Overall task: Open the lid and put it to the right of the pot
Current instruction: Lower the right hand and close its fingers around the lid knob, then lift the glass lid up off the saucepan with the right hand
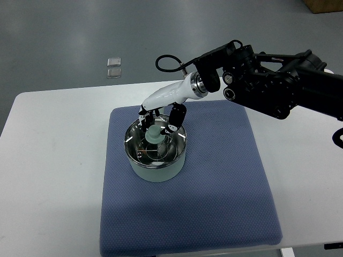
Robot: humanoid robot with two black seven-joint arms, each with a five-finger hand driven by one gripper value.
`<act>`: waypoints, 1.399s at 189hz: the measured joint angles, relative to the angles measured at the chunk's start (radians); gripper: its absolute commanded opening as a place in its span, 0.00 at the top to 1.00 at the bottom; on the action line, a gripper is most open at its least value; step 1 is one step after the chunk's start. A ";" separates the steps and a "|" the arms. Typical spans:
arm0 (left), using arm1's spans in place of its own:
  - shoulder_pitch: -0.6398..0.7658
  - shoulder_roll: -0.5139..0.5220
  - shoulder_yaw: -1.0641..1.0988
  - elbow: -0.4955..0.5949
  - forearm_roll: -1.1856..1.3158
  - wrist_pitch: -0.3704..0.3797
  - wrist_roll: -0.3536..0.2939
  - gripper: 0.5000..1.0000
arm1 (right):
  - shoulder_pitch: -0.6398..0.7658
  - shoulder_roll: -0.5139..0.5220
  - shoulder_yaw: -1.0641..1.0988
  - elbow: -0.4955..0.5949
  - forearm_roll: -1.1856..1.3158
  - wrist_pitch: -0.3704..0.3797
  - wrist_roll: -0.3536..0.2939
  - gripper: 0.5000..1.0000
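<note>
White table (48, 160) spans the frame, blue-grey mat (214, 182) laid on it, stretching out below and to both sides of the hand. Right arm (278, 85), black housing with a white forearm, comes in from the right edge and angles down-left. Pot (156, 151) sits on the mat's upper-left area, directly under the hand, pale body with a shiny metal rim. Lid (146, 151) is on the pot, glass with a metal band, level as far as I can tell. Right hand (158, 124) is over the lid's centre, fingers (172, 122) curled in around the pale green knob (155, 136): looks closed on it, contact partly hidden. Two small clear packets (113, 67) on the floor well beyond the hand, up-left.
</note>
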State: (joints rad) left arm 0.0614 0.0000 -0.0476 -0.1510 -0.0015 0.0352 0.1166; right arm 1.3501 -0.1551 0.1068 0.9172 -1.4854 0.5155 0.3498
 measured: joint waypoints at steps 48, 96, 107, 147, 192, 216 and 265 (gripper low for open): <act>0.000 0.000 0.000 0.001 0.000 0.000 0.000 0.00 | -0.002 -0.002 0.002 0.000 0.008 0.000 0.001 0.65; 0.000 0.000 0.000 0.001 0.000 0.000 0.000 0.00 | -0.002 -0.003 0.004 0.002 0.010 0.000 0.005 0.58; 0.000 0.000 0.000 0.002 0.000 0.000 0.000 0.00 | -0.002 -0.003 0.004 0.004 0.010 -0.001 0.006 0.57; 0.000 0.000 0.000 0.004 0.000 0.000 0.000 0.00 | -0.002 -0.003 0.005 0.009 0.012 -0.001 0.008 0.58; 0.000 0.000 0.000 0.005 0.000 0.000 0.000 0.00 | -0.004 0.000 0.005 0.011 0.013 -0.005 0.009 0.69; 0.000 0.000 0.000 0.005 0.000 0.000 0.000 0.00 | -0.005 0.000 0.005 0.011 0.013 -0.010 0.009 0.84; 0.000 0.000 0.000 0.006 0.000 0.000 0.000 0.00 | -0.006 0.000 0.005 0.010 0.013 -0.011 0.009 1.00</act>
State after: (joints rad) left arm 0.0614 0.0000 -0.0477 -0.1453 -0.0015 0.0352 0.1166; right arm 1.3444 -0.1548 0.1117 0.9275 -1.4726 0.5047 0.3590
